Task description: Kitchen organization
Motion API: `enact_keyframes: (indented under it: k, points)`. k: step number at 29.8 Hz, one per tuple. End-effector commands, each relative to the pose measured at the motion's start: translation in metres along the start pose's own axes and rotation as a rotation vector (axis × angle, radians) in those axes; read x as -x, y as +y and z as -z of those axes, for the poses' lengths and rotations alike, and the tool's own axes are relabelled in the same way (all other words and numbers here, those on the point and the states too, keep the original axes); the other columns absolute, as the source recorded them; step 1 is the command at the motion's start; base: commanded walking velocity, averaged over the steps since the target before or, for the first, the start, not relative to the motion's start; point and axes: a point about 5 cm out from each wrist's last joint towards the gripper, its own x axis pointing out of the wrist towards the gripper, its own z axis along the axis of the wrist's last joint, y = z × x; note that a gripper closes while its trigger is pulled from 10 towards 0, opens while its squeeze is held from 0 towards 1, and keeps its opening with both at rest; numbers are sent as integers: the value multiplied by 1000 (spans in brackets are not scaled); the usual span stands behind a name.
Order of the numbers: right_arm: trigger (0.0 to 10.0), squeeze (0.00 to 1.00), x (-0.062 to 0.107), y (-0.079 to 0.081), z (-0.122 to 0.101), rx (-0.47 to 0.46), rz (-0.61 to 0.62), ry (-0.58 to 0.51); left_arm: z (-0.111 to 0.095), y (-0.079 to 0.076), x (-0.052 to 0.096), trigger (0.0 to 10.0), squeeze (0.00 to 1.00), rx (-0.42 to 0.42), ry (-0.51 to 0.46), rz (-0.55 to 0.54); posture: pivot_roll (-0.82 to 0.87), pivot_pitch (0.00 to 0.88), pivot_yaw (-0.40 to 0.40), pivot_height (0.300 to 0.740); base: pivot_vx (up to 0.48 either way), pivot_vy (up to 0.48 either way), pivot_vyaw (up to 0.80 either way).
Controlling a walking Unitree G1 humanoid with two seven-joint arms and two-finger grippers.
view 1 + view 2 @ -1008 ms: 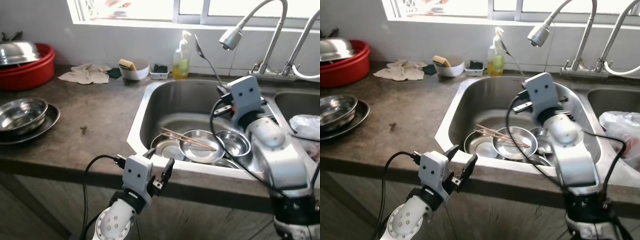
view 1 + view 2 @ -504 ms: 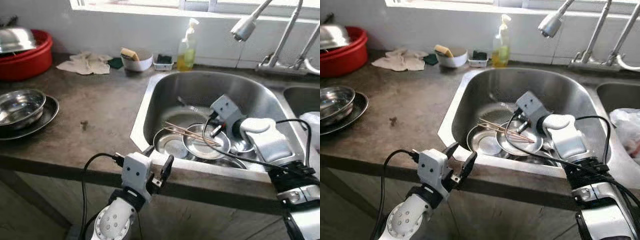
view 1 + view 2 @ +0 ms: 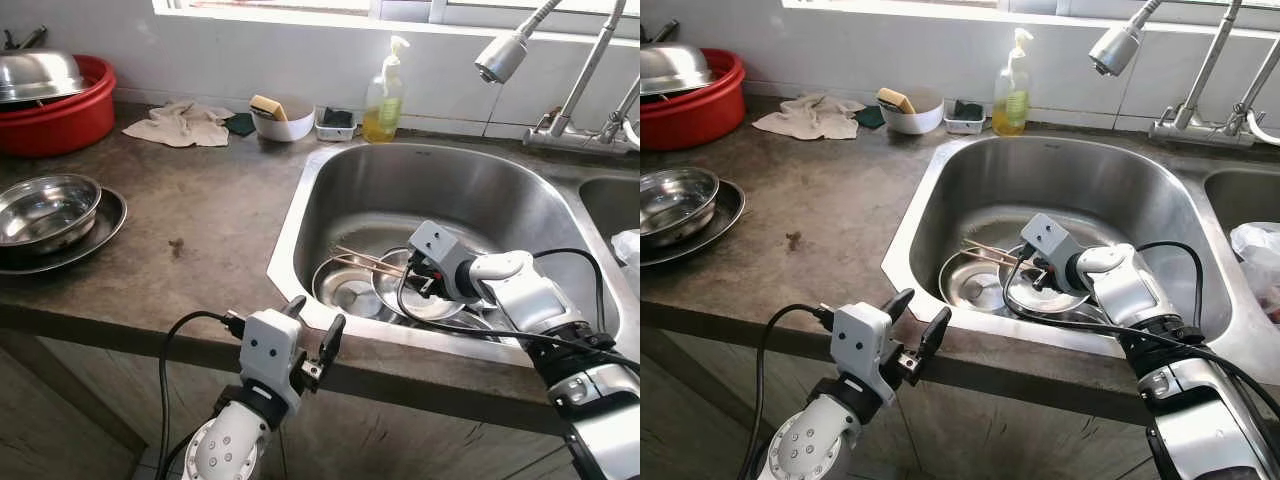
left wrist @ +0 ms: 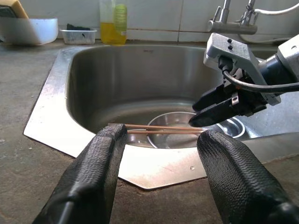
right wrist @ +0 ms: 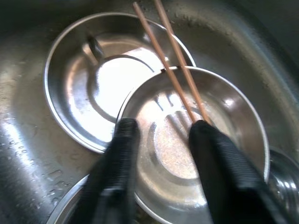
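Observation:
Two wooden chopsticks (image 3: 368,260) lie side by side across a steel bowl (image 5: 187,140) and a steel plate (image 5: 84,79) at the bottom of the sink (image 3: 420,180). My right gripper (image 5: 163,125) is down in the basin, open, its fingers just over the bowl. The chopsticks' near ends (image 5: 194,105) reach the gap, close beside one fingertip. The left wrist view shows that gripper (image 4: 195,114) just above the chopsticks (image 4: 159,129). My left gripper (image 3: 315,318) hangs open and holds nothing in front of the counter edge, below the sink's near corner.
More steel bowls crowd the sink's right side. Behind the sink stand a soap bottle (image 3: 384,85), a white bowl with a sponge (image 3: 280,118) and a rag (image 3: 185,122). A faucet head (image 3: 502,58) hangs over the basin. On the left counter sit a steel bowl (image 3: 45,205) and a red basin (image 3: 50,100).
My right gripper has come down from high above the sink into the basin, and the spoon it held up a second ago is out of it. The left arm has stayed put.

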Motion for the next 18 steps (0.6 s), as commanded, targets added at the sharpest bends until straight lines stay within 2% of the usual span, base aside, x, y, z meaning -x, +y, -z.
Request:
enact_keyframes:
  k: [1,6,7,8,11,14,15,16,18]
  points:
    - [10000,1000,4,-9,-4,0,39,-15,-4,-1,0,10000,0,-2,-9,-3,182,134,-58,740,0,0,0]
    - [10000,1000,9,-16,-9,-24,124,-56,-4,0,-2,10000,0,-3,-11,-10,179,130,-59,740,0,0,0]
    - [10000,0,11,-18,-12,-28,146,-72,-4,0,-2,10000,0,-4,-11,-11,179,130,-59,740,0,0,0]
    - [10000,0,11,-18,-12,-28,146,-72,-4,0,-2,10000,0,-4,-11,-11,179,130,-59,740,0,0,0]
    - [10000,0,24,-22,-30,-56,248,-218,-3,1,-4,10000,0,-10,-11,-15,173,127,-58,740,0,0,0]
    - [10000,0,27,-22,-33,-56,271,-257,-3,2,-4,10000,0,-11,-11,-16,172,127,-58,740,0,0,0]
    - [10000,0,39,-19,-44,-99,328,-373,-3,3,-5,10000,0,-13,-10,-19,167,124,-53,740,0,0,0]
    - [10000,0,45,-18,-48,-114,368,-421,-3,3,-5,10000,0,-14,-11,-19,166,122,-51,740,0,0,0]
    - [10000,0,49,-17,-50,-124,397,-452,-3,4,-5,10000,0,-14,-11,-19,165,122,-52,740,0,0,0]
